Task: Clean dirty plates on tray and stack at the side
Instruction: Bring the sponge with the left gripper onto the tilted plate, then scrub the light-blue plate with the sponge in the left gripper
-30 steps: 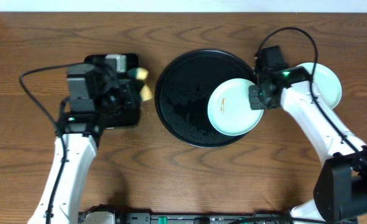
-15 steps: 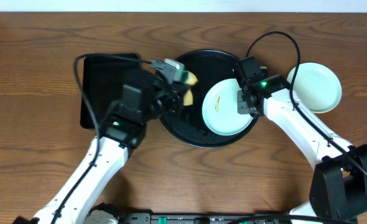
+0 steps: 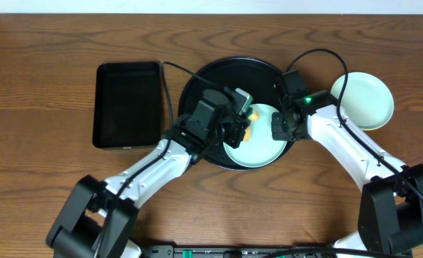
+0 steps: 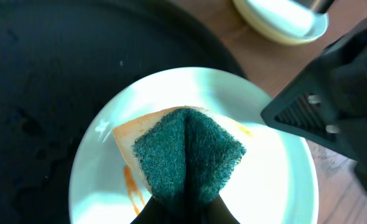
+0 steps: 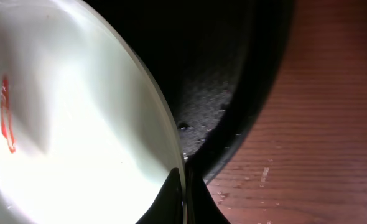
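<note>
We see the smeared mint plate (image 3: 262,147) at the tray's (image 3: 197,86) four o'clock — our right gripper (image 5: 185,194) pinches its rim, and our left gripper (image 4: 183,208) clamps the sponge (image 4: 186,152) over it. On the wooden table (image 3: 39,50), stacked plates (image 3: 369,100) sit at three o'clock — a rectangular tray (image 3: 127,104) at nine.

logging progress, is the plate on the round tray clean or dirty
Dirty: an orange smear shows on the plate beside the sponge.

Orange-smeared pale plate (image 3: 263,148) lies on black tray (image 3: 203,82), another plate (image 3: 367,100) beside.
</note>
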You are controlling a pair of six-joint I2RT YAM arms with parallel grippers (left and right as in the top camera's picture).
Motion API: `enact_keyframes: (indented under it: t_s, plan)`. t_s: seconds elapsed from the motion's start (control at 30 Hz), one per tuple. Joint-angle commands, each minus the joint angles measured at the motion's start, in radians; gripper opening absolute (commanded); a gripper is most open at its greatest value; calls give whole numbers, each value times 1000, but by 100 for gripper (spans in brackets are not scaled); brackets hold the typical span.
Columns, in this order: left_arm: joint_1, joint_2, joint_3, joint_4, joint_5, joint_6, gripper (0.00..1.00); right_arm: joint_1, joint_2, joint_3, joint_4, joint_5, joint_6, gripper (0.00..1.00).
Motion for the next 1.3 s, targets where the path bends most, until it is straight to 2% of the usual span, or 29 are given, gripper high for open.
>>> enact_keyframes:
  t_s: [0.0, 0.3, 0.53, 0.7, 0.8, 1.27]
  plan:
    - [-1, 49, 7, 6, -9, -1, 7, -11, -9, -16, 14, -43, -42, 1]
    - [-1, 116, 7, -2, -32, 4, 8, -12, -9, -17, 17, -43, -55, 1]
    - [-1, 129, 7, -68, -36, 31, 7, -11, -9, -17, 17, -43, -69, 1]
    - [-1, 157, 7, -43, -45, 30, 7, -11, -9, -17, 17, -43, -69, 1]
    - [-1, 158, 7, -43, -113, 30, 7, -11, -9, -17, 17, -43, -69, 1]
    - [-1, 183, 7, -7, -148, 37, 8, -11, -9, -17, 22, -43, -77, 1]
